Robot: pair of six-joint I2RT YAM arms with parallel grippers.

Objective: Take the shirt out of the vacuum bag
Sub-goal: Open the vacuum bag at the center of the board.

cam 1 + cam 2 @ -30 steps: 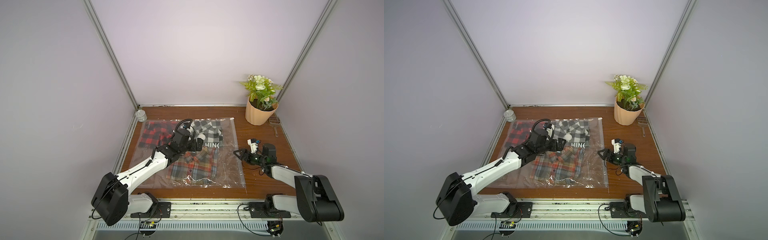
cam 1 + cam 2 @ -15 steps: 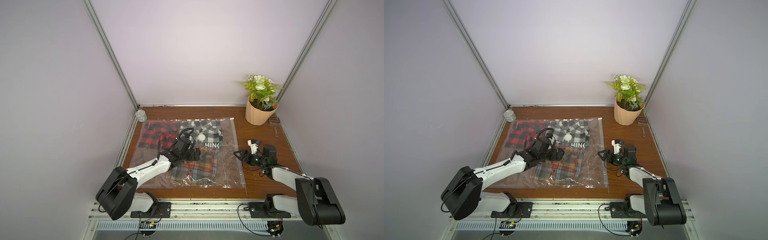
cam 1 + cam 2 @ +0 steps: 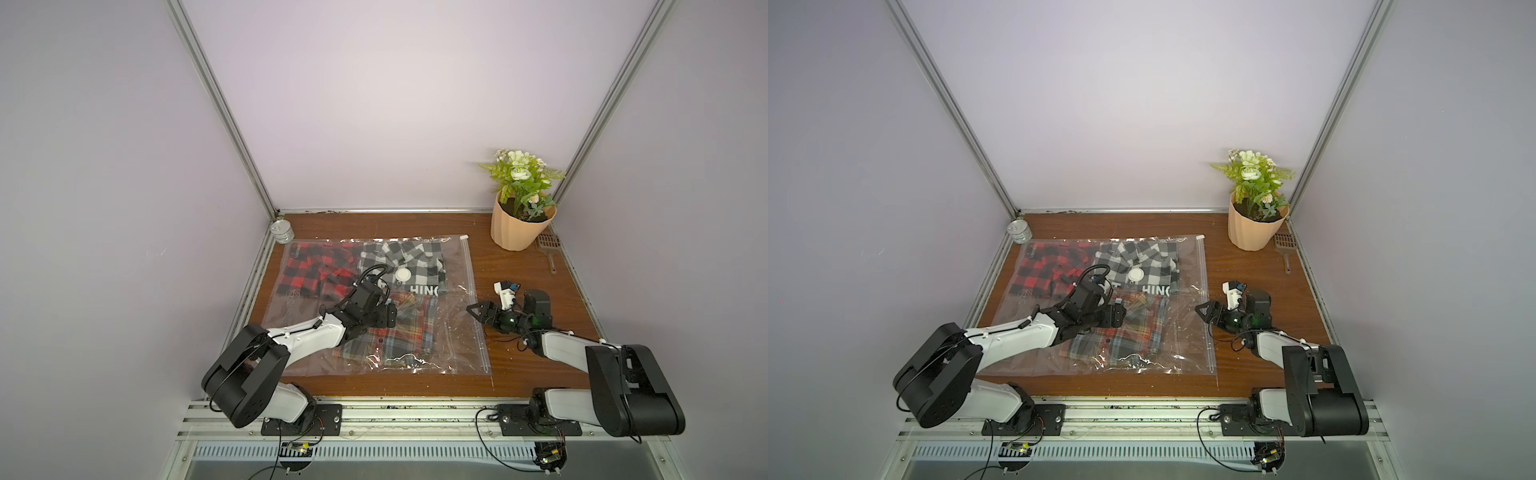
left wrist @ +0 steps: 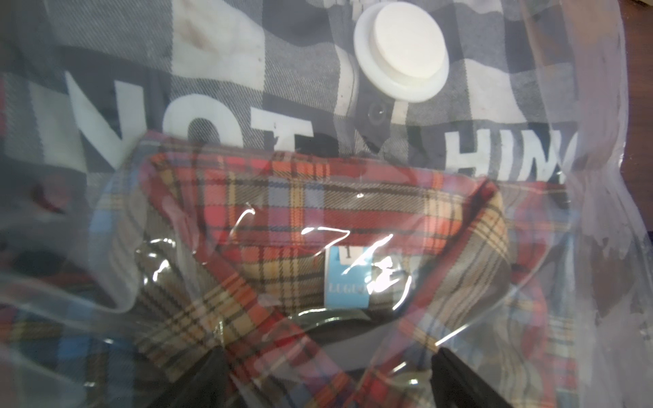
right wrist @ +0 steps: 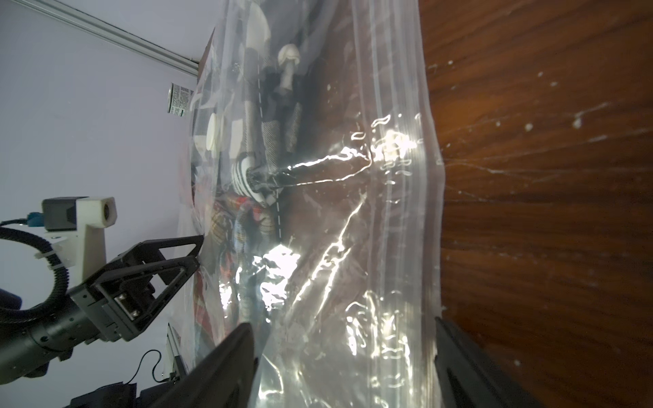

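Seen from above, the vacuum bag (image 3: 455, 328) lies flat at the centre of the wooden table (image 3: 528, 266). Its long axis runs left to right across the frame. The zip strip (image 3: 469, 270) forms its right-hand edge, so the mouth faces the right side of the frame, and the white slider (image 3: 464, 237) sits at the strip's upper end. Inside, a red-and-black shirt (image 3: 316, 274) lies at upper left and a black-and-white shirt (image 3: 415, 257) lies beneath the round valve (image 3: 403, 274). A multicoloured plaid shirt (image 3: 395, 340) lies below them, lengthwise top to bottom with its collar toward the top of the frame. The left gripper (image 3: 390, 319) is low over that collar, jaws spread and grasping nothing. The right gripper (image 3: 476, 311) lies at the zip edge; in its wrist view the jaws stand wide apart astride the strip, released. A potted plant (image 3: 519, 224) occupies the upper right corner and a can (image 3: 282, 230) the upper left.
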